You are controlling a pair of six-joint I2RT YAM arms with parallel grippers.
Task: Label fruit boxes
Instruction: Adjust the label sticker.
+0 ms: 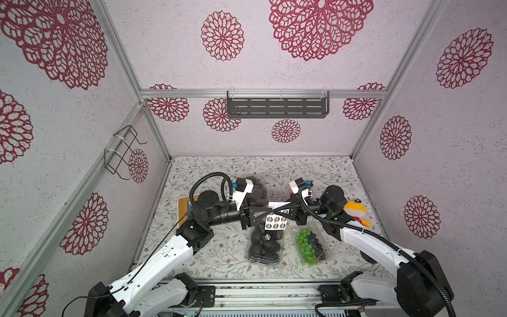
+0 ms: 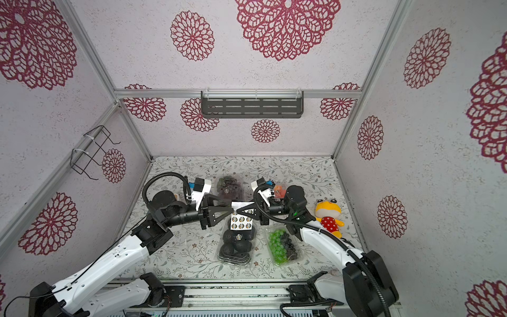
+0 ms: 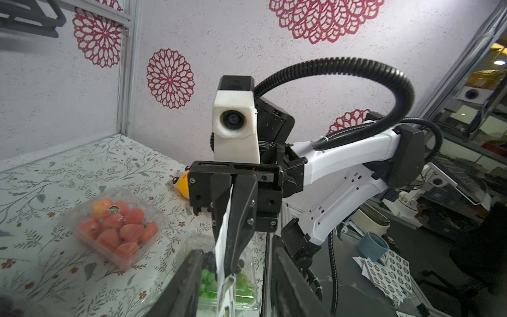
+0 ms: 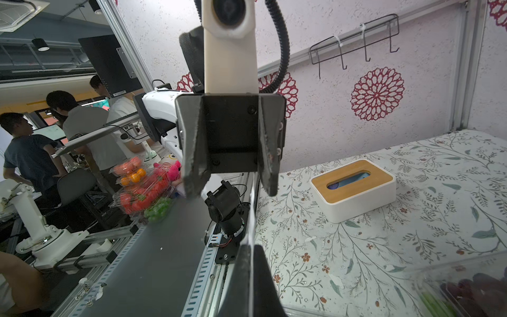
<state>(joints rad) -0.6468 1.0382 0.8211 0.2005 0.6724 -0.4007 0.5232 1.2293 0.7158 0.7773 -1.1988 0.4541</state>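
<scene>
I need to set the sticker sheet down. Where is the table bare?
Bare: table strip along the back wall, and the patch left of the black fruit box. Crowded: between green-and-black grape box and plush toy.

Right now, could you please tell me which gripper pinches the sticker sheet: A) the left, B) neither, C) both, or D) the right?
D: the right gripper is shut on the sheet, while the left gripper has its jaws apart.
</scene>
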